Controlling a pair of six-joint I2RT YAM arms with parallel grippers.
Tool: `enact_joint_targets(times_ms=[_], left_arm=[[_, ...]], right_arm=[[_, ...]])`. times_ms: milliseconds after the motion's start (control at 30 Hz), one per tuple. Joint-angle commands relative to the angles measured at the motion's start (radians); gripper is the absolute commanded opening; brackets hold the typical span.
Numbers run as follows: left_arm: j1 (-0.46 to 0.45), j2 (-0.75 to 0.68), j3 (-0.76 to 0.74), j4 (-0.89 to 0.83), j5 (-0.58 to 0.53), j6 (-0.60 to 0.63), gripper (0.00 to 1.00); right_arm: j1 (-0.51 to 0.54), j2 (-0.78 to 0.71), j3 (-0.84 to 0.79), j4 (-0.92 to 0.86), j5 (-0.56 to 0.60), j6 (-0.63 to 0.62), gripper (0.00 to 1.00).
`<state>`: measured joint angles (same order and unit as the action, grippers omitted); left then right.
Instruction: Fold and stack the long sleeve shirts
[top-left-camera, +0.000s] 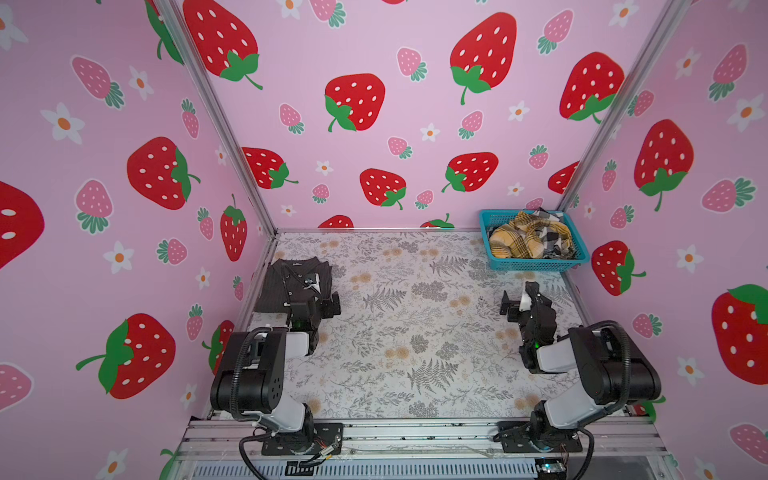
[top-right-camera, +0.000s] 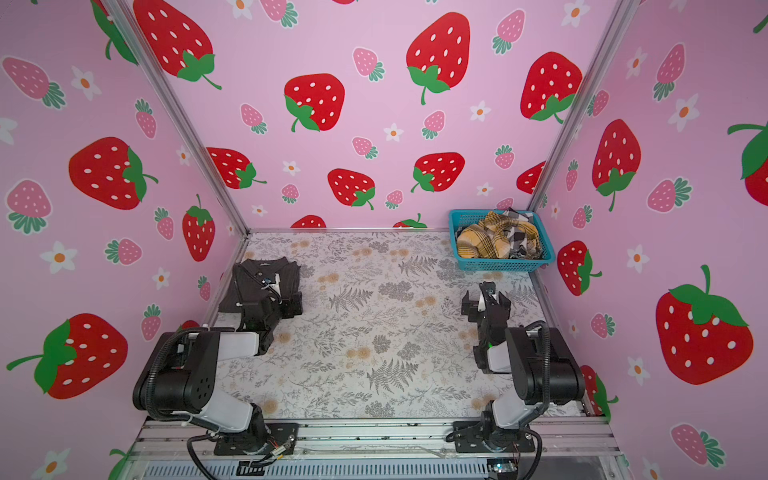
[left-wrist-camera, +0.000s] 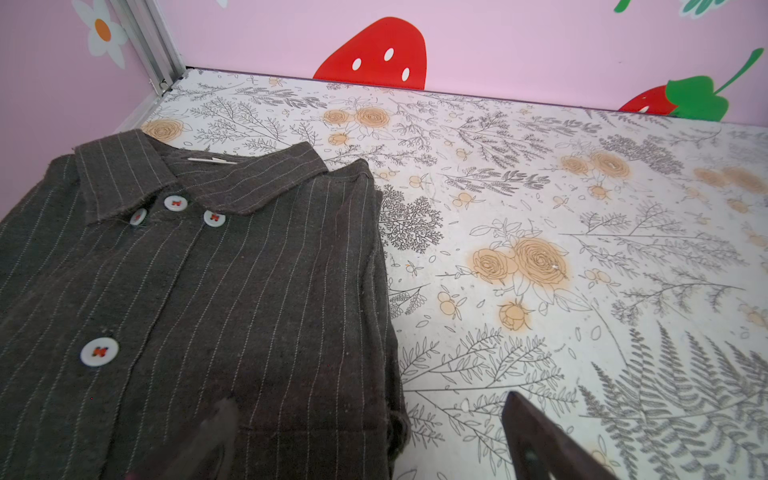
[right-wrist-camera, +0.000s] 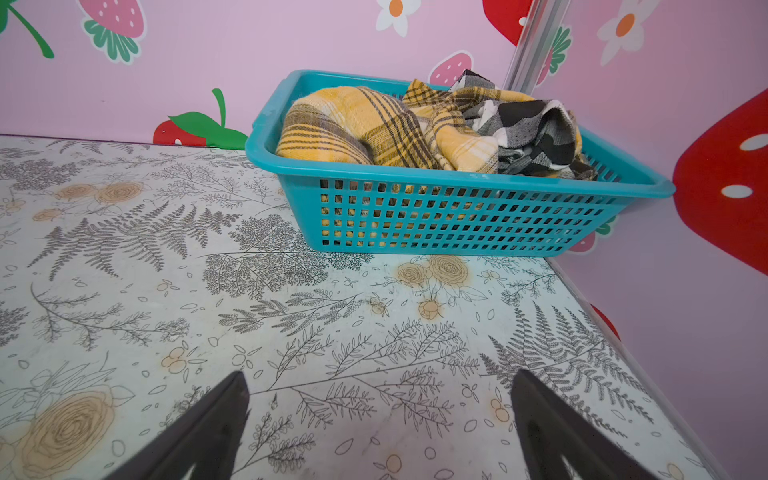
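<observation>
A dark charcoal pinstriped shirt (top-left-camera: 291, 278) (top-right-camera: 257, 274) lies folded, collar up and buttoned, at the table's left edge. My left gripper (top-left-camera: 311, 297) (left-wrist-camera: 370, 399) hovers open over its near right edge, one finger above the cloth (left-wrist-camera: 187, 291) and the other above bare table, holding nothing. A mustard-yellow plaid shirt (top-left-camera: 519, 241) (right-wrist-camera: 365, 124) and a black-white check shirt (top-left-camera: 555, 237) (right-wrist-camera: 532, 133) sit crumpled in the basket. On the right side my right gripper (top-left-camera: 519, 297) (right-wrist-camera: 380, 374) stands open and empty over the table, short of the basket.
The teal mesh basket (top-left-camera: 536, 264) (right-wrist-camera: 457, 216) stands in the back right corner against the walls. Pink strawberry walls close in the floral table (top-left-camera: 415, 332) on three sides. A metal rail (top-left-camera: 415, 432) with both arm bases runs along the front.
</observation>
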<state>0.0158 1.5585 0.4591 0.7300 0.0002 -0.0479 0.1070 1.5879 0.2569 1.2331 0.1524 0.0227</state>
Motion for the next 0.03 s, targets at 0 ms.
enact_joint_targets(times_ms=[0], left_arm=[[-0.002, -0.017, -0.024, 0.06, -0.009, 0.022, 0.99]], right_arm=[[0.002, -0.014, 0.008, 0.022, -0.002, -0.003, 1.0]])
